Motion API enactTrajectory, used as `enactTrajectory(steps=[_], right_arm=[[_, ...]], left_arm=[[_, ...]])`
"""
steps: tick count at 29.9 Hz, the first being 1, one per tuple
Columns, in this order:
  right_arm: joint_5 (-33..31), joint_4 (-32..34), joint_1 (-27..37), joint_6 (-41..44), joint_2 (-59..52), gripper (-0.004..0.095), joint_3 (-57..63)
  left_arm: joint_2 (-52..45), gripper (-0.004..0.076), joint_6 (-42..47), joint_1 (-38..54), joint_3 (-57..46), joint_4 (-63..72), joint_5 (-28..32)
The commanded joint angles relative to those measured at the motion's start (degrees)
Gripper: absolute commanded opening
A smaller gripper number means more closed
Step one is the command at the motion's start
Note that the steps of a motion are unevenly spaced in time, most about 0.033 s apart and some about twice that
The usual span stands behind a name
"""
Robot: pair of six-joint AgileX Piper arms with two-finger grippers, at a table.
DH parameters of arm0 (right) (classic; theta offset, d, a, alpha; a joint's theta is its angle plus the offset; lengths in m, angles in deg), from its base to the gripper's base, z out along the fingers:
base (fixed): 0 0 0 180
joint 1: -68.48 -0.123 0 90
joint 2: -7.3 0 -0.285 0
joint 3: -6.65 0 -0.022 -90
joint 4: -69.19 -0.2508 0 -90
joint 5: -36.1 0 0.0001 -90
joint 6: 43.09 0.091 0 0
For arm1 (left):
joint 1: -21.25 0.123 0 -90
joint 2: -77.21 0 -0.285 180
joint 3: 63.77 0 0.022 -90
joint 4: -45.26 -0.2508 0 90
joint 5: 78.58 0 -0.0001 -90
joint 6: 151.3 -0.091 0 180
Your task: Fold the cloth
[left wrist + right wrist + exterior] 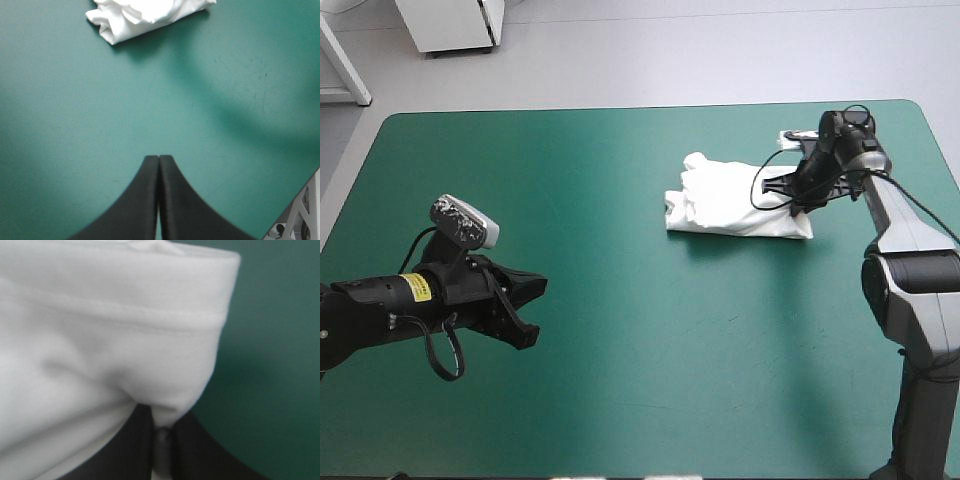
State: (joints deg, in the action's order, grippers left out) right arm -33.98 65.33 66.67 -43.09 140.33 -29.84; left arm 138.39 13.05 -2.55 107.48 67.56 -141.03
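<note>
Near left, the left tool (158, 160) hangs pressed together and empty above the table (620, 400). Farther right lies the T-shirt (725, 205), a folded bundle, its end pinched by the right tool (802, 196). This is likely a drag of the bundle, and it needs a clean release.

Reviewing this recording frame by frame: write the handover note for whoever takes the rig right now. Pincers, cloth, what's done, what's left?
Left pincer: shut, empty, over the bare teal-green cover, with the T-shirt well ahead of it.
Right pincer: shut on the T-shirt at the bundle's right end.
T-shirt: a folded bundle lying right of the table's middle, toward the far edge.
Done: the folds appear made, though the bundle's left end looks rumpled.
Left: probably release the right pincer, withdraw it, and tidy if needed.
</note>
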Motion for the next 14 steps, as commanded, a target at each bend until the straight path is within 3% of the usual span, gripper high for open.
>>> enactTrajectory(steps=[1,14], right_arm=[[0.4,3.9,4.9,-0.3,-4.4,-0.0019,-1.3],[0.4,9.9,21.3,-4.0,-4.3,-0.0019,-1.3]], left_arm=[[-0.4,-0.0009,0.4,0.0,1.4,1.9,2.9],[-0.4,-0.0009,0.3,0.0,1.4,1.9,2.9]])
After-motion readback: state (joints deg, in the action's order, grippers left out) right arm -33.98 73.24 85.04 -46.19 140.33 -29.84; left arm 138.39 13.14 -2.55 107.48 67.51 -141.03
